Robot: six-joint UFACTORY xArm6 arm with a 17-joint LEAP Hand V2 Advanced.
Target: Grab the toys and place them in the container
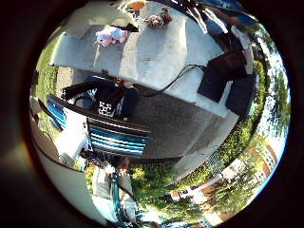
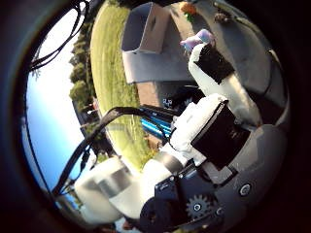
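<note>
A pink and light blue plush toy (image 1: pixel 109 36) lies on the table. A brown toy (image 1: pixel 157 17) and a small orange toy (image 1: pixel 138 5) lie a little beyond it. In the thumb side view a white open box, the container (image 2: pixel 146 29), stands on the table, with the pink toy (image 2: pixel 199 39) a short way from it. My hand (image 2: pixel 219 112) is high above the ground, well away from the toys. Its white and black fingers (image 2: pixel 209 63) reach out fairly straight with nothing between them.
My own frame, with blue and black rails, stands below the hand. Black cases (image 1: pixel 228 81) sit on the table's edge. Grass (image 2: pixel 112 68) lies beyond the table. The arm's white body (image 2: pixel 117 189) fills one side of the thumb side view.
</note>
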